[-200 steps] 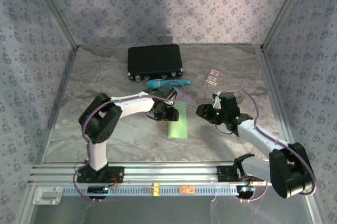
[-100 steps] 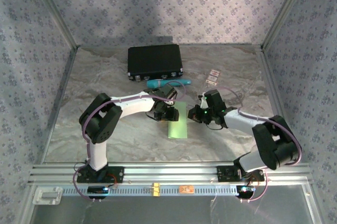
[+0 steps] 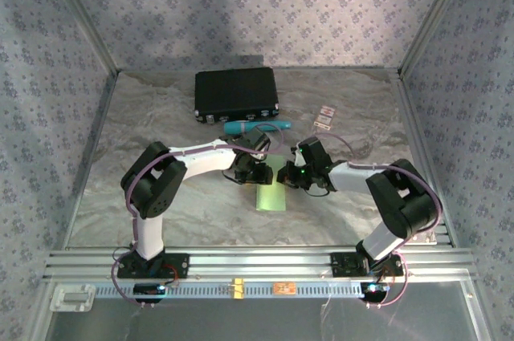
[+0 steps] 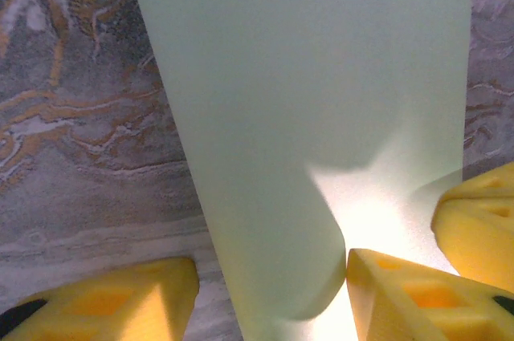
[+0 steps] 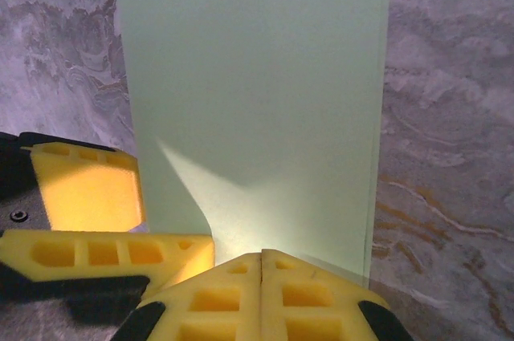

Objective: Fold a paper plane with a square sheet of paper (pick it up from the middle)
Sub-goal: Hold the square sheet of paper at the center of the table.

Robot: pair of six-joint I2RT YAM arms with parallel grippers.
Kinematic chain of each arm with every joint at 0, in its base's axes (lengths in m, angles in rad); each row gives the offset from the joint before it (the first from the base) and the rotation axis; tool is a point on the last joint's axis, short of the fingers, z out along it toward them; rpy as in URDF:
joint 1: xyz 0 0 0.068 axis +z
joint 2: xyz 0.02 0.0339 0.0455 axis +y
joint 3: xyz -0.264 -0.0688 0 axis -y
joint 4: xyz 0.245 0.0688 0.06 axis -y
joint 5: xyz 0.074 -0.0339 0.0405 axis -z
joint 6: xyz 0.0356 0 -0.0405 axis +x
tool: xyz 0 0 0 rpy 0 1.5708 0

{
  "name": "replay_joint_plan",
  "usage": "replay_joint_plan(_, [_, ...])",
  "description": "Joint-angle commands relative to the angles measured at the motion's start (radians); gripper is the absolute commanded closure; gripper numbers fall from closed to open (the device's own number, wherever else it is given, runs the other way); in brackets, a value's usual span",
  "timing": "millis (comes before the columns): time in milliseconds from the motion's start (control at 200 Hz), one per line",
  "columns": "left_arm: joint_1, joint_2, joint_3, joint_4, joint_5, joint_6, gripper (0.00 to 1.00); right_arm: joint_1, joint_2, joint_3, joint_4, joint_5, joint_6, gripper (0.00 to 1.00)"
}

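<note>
Light, floppy and easily creased, the thin pale green sheet of paper [image 3: 271, 194], laid near the black rectangular case [image 3: 236, 94] on its arm side, is best taken gently at the edge where it's lying under the pressed-together fingers of the right gripper [image 5: 262, 257], with the left gripper [image 4: 271, 269] spread apart round its curled fold.

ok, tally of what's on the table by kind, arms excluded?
black case: 1
teal tube: 1
pale green paper sheet, folded: 1
small white cards: 2
Total: 5
</note>
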Motion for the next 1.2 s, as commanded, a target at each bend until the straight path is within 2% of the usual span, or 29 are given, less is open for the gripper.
replay_joint_plan(0, [-0.015, 0.097, -0.033, 0.020, -0.007, 0.027, 0.45, 0.006, 0.030, 0.011, -0.011, 0.018, 0.002, 1.00])
replay_joint_plan(325, [-0.015, 0.047, -0.033, 0.044, 0.011, 0.003, 0.44, -0.003, 0.071, -0.082, -0.051, 0.070, -0.062, 1.00])
replay_joint_plan(595, [0.015, -0.162, -0.065, 0.104, 0.002, -0.061, 0.34, -0.029, 0.083, -0.014, -0.155, 0.065, -0.175, 1.00])
replay_joint_plan(645, [0.030, -0.202, -0.090, 0.136, 0.015, -0.081, 0.35, -0.035, 0.089, 0.007, -0.182, 0.062, -0.202, 1.00])
replay_joint_plan(745, [0.065, -0.268, -0.151, 0.228, 0.080, -0.123, 0.40, -0.044, 0.106, 0.040, -0.206, 0.043, -0.231, 1.00])
replay_joint_plan(860, [0.097, -0.298, -0.203, 0.328, 0.169, -0.157, 0.55, -0.047, 0.119, 0.057, -0.224, 0.042, -0.241, 1.00])
replay_joint_plan(929, [0.108, -0.291, -0.227, 0.402, 0.242, -0.182, 0.70, -0.047, 0.123, 0.057, -0.220, 0.046, -0.229, 1.00])
replay_joint_plan(1094, [0.111, -0.237, -0.263, 0.562, 0.337, -0.254, 1.00, -0.047, 0.123, 0.041, -0.206, 0.057, -0.202, 1.00])
replay_joint_plan(1194, [0.108, -0.199, -0.273, 0.628, 0.367, -0.287, 1.00, -0.047, 0.123, 0.037, -0.201, 0.056, -0.195, 1.00])
